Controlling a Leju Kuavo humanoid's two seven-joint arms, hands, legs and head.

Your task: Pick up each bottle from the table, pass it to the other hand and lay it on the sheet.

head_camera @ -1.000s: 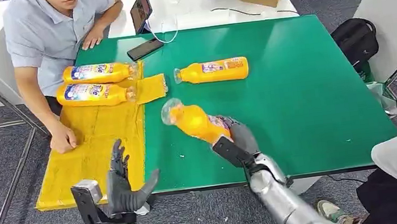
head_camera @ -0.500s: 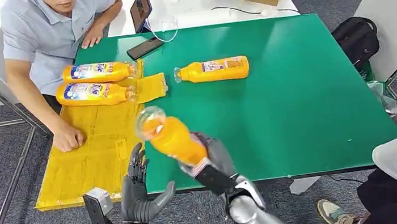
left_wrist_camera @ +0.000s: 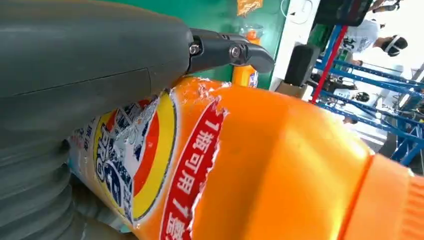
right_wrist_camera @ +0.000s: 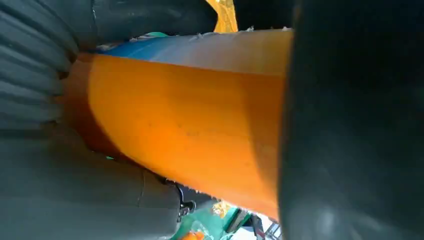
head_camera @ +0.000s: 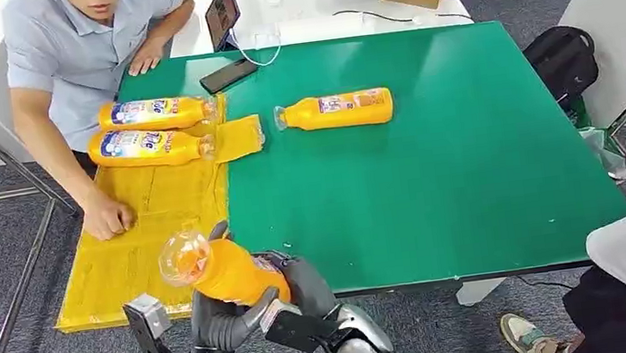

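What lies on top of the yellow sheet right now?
Two orange bottles lie side by side at the far end of the yellow sheet, and a person's fist rests on it. The raised bottle and both hands hide its near corner.

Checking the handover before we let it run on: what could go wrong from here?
1. The bottle is mid-pass over the table edge; if the right hand lets go before the left hand grips firmly, it may fall to the floor.
2. The person's hand rests on the yellow sheet, near a likely drop spot.
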